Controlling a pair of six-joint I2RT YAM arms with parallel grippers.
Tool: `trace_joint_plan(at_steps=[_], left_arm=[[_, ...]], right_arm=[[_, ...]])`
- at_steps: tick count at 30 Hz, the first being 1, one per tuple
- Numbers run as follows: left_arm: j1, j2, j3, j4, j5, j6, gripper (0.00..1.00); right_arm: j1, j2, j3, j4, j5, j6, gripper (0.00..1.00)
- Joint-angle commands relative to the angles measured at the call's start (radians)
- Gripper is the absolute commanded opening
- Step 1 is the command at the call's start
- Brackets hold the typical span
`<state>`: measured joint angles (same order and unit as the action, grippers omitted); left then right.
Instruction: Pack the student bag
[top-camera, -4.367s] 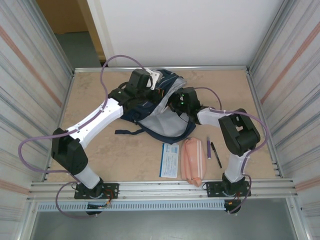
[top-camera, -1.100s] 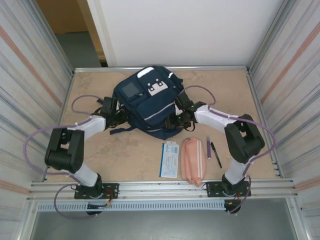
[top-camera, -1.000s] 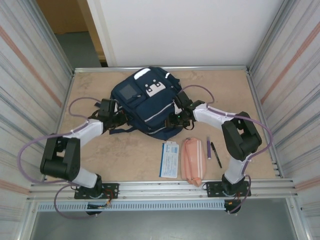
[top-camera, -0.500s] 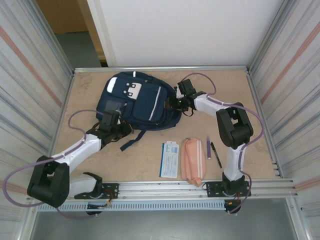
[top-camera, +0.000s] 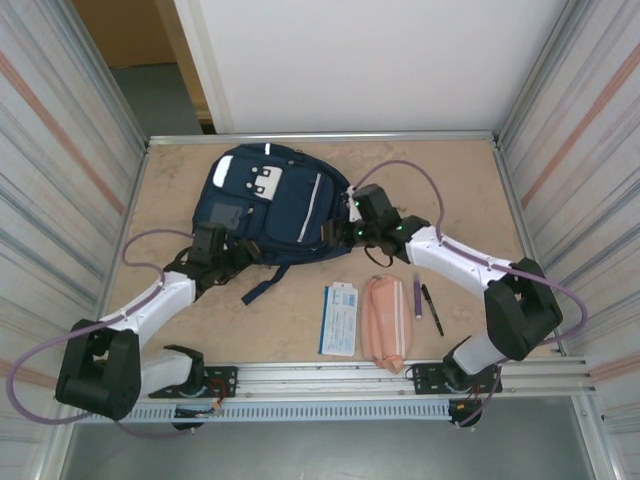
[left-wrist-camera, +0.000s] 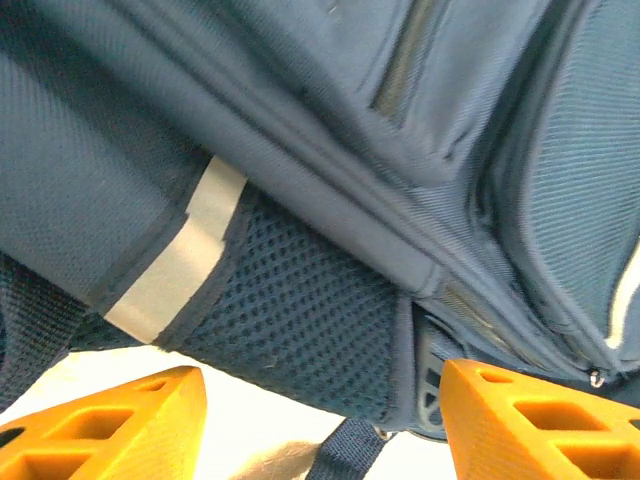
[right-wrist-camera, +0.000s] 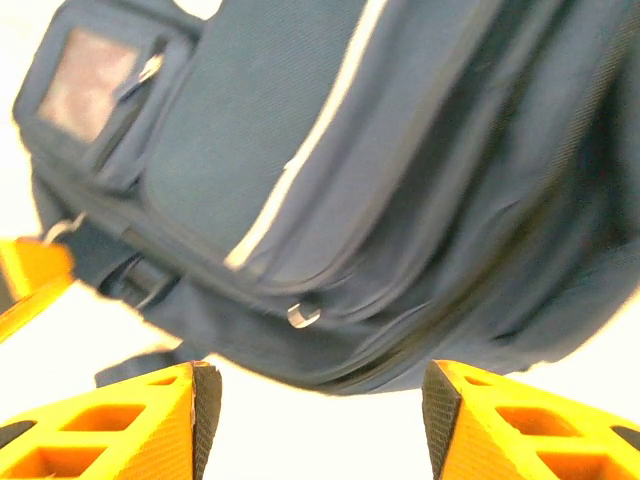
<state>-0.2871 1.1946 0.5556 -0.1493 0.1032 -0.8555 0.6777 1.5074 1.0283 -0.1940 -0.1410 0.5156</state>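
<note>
From above, the student bag (top-camera: 275, 200) lies flat, front up, on the far left-centre of the tabletop (top-camera: 450, 180). The left end effector (top-camera: 235, 258) sits at its near-left corner and the right end effector (top-camera: 338, 233) at its near-right edge. A book (top-camera: 338, 320), a pink pouch (top-camera: 385, 322) and two pens (top-camera: 425, 300) lie nearer the bases. In the left wrist view, the orange fingers (left-wrist-camera: 110, 425) stand spread with nothing between them, the bag's mesh side just ahead. The right wrist view is blurred, but its fingers (right-wrist-camera: 530, 420) are likewise spread and seemingly just short of the bag's lower edge.
</note>
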Motion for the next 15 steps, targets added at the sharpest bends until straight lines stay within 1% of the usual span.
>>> trace_joint_plan(at_steps=[1,3,5,6,8,9,10,11,12,13,15], left_arm=[[0.004,0.037,-0.002,0.043,-0.021,-0.035,0.64],[0.004,0.077,0.008,0.073,-0.033,-0.036,0.64],[0.004,0.129,0.018,0.113,-0.051,-0.030,0.61],[0.007,0.154,0.021,0.159,-0.026,-0.005,0.54],[0.011,0.181,0.033,0.188,0.007,0.022,0.27],[0.010,0.182,0.039,0.184,0.018,0.023,0.16],[0.010,0.174,0.044,0.173,0.034,0.021,0.07],[0.009,0.161,0.051,0.156,0.049,0.019,0.03],[0.007,0.136,0.061,0.130,0.072,0.009,0.00],[0.002,0.105,0.073,0.105,0.090,0.003,0.00],[-0.020,0.047,0.101,0.033,0.082,-0.004,0.00]], right_arm=[[0.075,-0.012,-0.026,0.006,0.045,0.028,0.57],[0.126,0.012,-0.031,0.043,0.047,0.026,0.58],[0.170,0.059,-0.022,0.071,0.030,0.045,0.58],[0.193,0.087,-0.012,0.085,-0.001,0.054,0.58],[0.236,0.140,0.020,0.098,-0.042,0.057,0.57],[0.259,0.161,0.035,0.102,-0.040,0.055,0.57],[0.275,0.185,0.049,0.105,-0.034,0.052,0.57],[0.286,0.199,0.060,0.112,-0.034,0.052,0.56],[0.291,0.222,0.071,0.124,-0.039,0.052,0.56],[0.294,0.246,0.081,0.136,-0.046,0.052,0.55],[0.300,0.277,0.093,0.154,-0.036,0.048,0.54]])
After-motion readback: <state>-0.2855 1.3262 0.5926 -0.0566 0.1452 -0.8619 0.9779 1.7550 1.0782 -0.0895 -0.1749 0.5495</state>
